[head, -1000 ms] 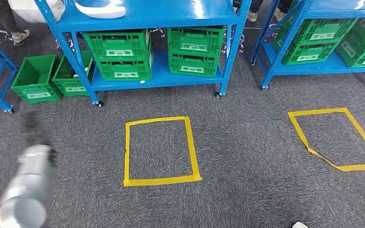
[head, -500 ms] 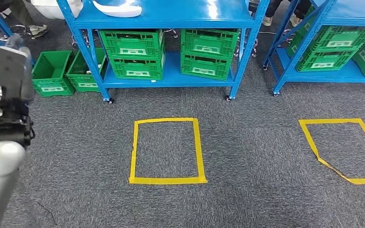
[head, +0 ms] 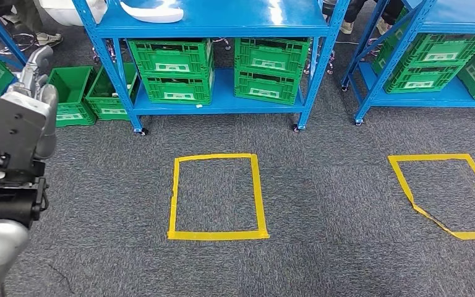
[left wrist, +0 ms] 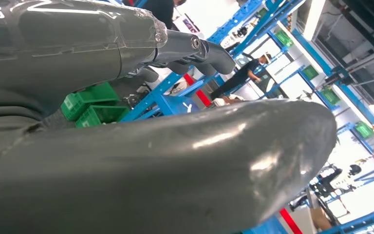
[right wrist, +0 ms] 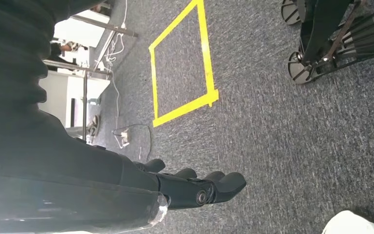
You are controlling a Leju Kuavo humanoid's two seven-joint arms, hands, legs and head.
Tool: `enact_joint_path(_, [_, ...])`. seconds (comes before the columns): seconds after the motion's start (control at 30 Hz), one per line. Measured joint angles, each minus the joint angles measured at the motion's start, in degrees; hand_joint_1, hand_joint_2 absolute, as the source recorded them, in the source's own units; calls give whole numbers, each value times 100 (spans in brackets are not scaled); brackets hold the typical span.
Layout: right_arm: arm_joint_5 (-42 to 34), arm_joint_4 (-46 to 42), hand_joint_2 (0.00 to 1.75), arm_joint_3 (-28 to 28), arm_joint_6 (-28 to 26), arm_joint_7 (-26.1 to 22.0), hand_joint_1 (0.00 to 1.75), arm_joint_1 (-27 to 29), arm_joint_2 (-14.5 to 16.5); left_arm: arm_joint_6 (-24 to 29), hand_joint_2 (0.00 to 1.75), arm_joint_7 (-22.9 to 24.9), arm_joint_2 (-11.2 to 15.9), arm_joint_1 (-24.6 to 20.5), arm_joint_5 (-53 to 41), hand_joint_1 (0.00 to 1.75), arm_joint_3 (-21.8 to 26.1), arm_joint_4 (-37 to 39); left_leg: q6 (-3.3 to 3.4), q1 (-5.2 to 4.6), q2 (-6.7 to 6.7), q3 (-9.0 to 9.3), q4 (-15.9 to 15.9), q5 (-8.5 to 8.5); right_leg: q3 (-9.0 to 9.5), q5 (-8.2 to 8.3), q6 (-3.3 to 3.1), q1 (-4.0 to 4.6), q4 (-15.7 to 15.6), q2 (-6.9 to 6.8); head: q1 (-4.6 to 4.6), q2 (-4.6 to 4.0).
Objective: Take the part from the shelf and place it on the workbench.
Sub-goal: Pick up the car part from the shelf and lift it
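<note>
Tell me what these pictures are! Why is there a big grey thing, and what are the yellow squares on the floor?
They come from cameras on a walking robot with two arms. The head view looks down at grey carpet, two yellow tape squares and a blue metal shelf holding green plastic crates. On top lies a white curved part, which the robot should fetch. The grey thing is its raised left hand, holding nothing. Another camera sits at that wrist, so the thick grey thumb looks huge. The third sits at the right wrist: the empty right hand hangs above the carpet.
</note>
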Motion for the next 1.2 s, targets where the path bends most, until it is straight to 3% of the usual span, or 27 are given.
enact_joint_path(0.93, [79, 1, 175, -98, 21, -77, 0, -1, 5, -146, 0, 202, 191, 38, -92, 0, -385, -240, 1, -3, 11, 1, 0, -1, -1, 0, 1, -3, 0, 9, 0, 0])
enact_joint_path(1.1, [85, -1, 175, -102, 22, -77, 0, 0, 29, -142, 0, 208, 204, 47, -106, 0, -386, -240, 89, -44, 11, 0, 1, -18, 1, 53, 100, -34, -9, 24, -9, 0])
enact_joint_path(1.2, [85, 1, 175, -105, 23, -77, 0, -1, 32, -140, 0, 208, 205, 50, -107, 0, -386, -246, 162, -13, 48, 102, -135, 1, -111, 35, 149, -33, 239, -57, -3, 0])
